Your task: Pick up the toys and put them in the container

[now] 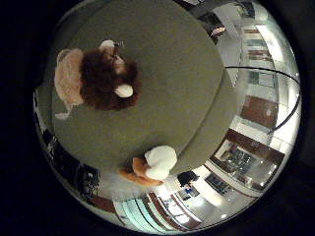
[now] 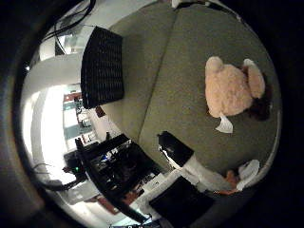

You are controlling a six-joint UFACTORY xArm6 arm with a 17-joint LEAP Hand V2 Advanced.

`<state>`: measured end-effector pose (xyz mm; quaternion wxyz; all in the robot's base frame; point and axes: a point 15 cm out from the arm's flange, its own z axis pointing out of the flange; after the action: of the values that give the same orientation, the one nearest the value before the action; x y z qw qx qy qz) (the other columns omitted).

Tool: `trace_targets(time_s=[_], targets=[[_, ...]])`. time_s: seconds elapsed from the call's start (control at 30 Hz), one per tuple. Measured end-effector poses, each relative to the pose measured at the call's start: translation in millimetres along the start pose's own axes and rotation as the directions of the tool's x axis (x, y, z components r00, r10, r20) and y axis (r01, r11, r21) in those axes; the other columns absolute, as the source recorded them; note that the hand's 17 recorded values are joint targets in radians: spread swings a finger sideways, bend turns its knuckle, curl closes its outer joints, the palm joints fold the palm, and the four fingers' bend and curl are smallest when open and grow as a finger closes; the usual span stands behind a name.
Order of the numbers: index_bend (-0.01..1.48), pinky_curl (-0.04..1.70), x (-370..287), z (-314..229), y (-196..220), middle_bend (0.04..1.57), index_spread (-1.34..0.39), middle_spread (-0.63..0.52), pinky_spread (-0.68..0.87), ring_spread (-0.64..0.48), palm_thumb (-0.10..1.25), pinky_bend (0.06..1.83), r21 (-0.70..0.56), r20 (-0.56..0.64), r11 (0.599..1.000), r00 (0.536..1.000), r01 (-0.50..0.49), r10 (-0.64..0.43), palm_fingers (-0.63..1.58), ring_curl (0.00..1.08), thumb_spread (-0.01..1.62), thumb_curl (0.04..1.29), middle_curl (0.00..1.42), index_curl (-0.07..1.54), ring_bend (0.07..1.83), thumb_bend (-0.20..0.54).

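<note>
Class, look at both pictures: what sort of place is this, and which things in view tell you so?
Probably an indoor lounge or lab: a grey-green couch holds a pink and brown plush toy and an orange and white plush toy, with a black mesh container beside it.

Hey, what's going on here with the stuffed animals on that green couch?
A robot hand is above an olive-green couch, looking down from its palm at toys it is meant to collect. A pink and dark brown plush animal lies on the cushion, and a smaller orange and white plush toy sits near the cushion's front edge. A black mesh container stands on the couch, apart from both toys. Nothing is being held in view; both toys are still on the couch, outside the container.
</note>
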<state>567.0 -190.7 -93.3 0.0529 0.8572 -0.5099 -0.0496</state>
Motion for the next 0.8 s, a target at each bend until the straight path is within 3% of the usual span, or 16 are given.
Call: trace_targets(time_s=[0.27,0.8], targets=[[0.17,0.09,-5,22,3,0.19,-0.36,-0.04,0.34,0.11,0.59,0.55,-0.009,0.012,1.0,1.0,-0.006,0.006,0.15,0.26,1.03,0.3,0.33,0.3,0.29,-0.025],[0.17,0.08,57,9,40,0.2,-0.36,-0.05,0.35,0.1,0.58,0.56,0.064,-0.032,0.991,0.993,-0.114,0.116,0.17,0.26,1.01,0.3,0.33,0.29,0.3,-0.026]])
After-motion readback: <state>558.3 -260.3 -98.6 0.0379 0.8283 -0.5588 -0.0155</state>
